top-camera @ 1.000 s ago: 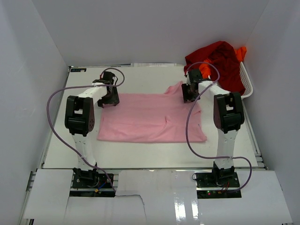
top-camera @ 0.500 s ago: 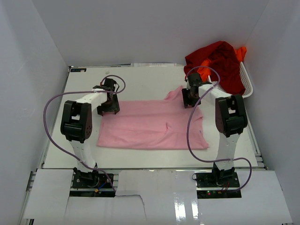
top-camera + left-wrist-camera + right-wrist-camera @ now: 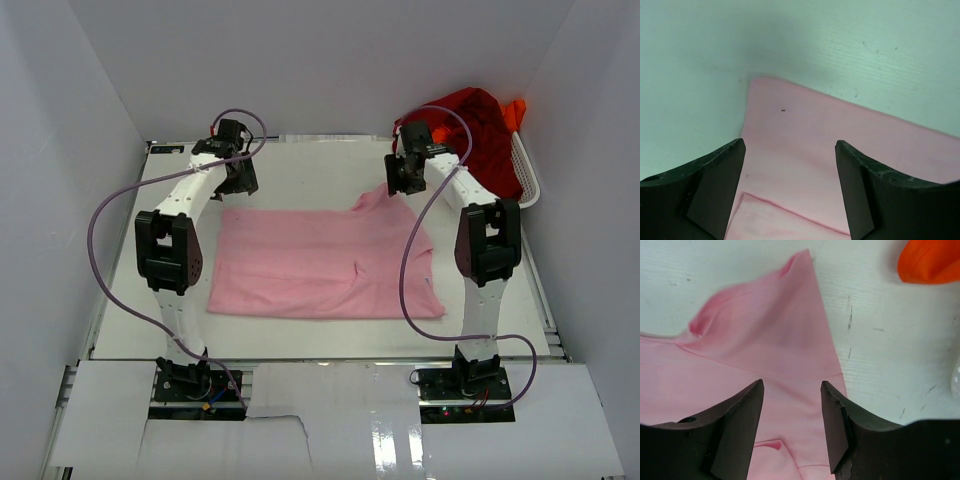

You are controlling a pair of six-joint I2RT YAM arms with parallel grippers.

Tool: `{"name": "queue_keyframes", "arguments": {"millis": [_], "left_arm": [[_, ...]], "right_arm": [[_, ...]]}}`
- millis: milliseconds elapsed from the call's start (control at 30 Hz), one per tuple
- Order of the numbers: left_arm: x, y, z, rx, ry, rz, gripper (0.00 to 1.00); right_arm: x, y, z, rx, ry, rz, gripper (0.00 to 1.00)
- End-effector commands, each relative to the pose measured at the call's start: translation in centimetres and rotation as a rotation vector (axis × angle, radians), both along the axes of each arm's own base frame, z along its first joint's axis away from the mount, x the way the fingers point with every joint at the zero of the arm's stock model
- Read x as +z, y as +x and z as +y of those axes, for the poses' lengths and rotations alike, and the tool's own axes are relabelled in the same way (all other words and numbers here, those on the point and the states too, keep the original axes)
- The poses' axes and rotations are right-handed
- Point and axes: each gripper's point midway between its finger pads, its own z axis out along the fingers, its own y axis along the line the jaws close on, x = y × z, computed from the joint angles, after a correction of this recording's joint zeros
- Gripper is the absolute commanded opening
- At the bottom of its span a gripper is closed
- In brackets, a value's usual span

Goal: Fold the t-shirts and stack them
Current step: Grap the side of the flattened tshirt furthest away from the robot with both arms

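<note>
Arms drawn farther back, left hand (image 3: 790,150) and right hand (image 3: 792,390) released, pink t-shirt (image 3: 320,265) flat, sleeve rumpled

Table (image 3: 300,170): white and flat, with white walls at the left, far and right sides; the wrist views show fine scuffs and dark specks on its surface.
Pink shirt (image 3: 310,260): lies spread flat across the middle of the table, left and near edges fairly straight. One sleeve points toward the far right, with a small raised fold at its edge. A short crease sits right of the middle.
Basket (image 3: 527,175): white mesh, at the table's far right corner by the wall.
Red shirt (image 3: 470,125): heaped in the basket, spilling over its left side.
Orange shirt (image 3: 514,112): shows behind the red shirt, apart from the pink sleeve.
</note>
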Motion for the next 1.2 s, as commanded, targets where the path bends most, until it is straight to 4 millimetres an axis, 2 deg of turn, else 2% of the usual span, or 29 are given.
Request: {"name": "queue_keyframes", "arguments": {"millis": [0,133,200,233,300,367,500,900,1167], "left_arm": [[0.5,0.6,0.4,0.015,-0.022,0.010,0.84],[-1.0,1.4,2.5,0.070,-0.025,0.020,0.84],[-1.8,1.9,2.7,0.077,-0.059,0.012,0.84],[-2.1,1.9,3.5,0.095,-0.075,0.013,0.84],[-2.6,2.2,4.0,0.108,-0.096,0.009,0.84],[-2.8,2.4,4.8,0.120,-0.083,0.005,0.84],[-2.8,3.0,5.5,0.124,-0.064,-0.001,0.84],[-2.9,3.1,5.8,0.124,-0.055,-0.003,0.84],[-2.5,2.9,5.9,0.126,-0.051,-0.008,0.84]], "right_arm": [[0.2,1.4,1.4,0.029,0.048,-0.025,0.56],[-0.5,3.9,2.2,0.040,0.070,-0.063,0.55],[-0.8,5.5,2.4,0.041,0.076,-0.099,0.55],[-1.6,5.7,3.0,0.058,0.106,-0.087,0.55],[-1.1,7.1,3.3,0.063,0.124,-0.122,0.55],[-1.7,7.9,3.2,0.059,0.126,-0.125,0.55],[-1.4,9.7,2.7,0.052,0.152,-0.161,0.55],[-2.4,10.4,2.5,0.049,0.292,-0.171,0.56],[-3.0,11.3,1.9,0.034,0.316,-0.178,0.53]]}}
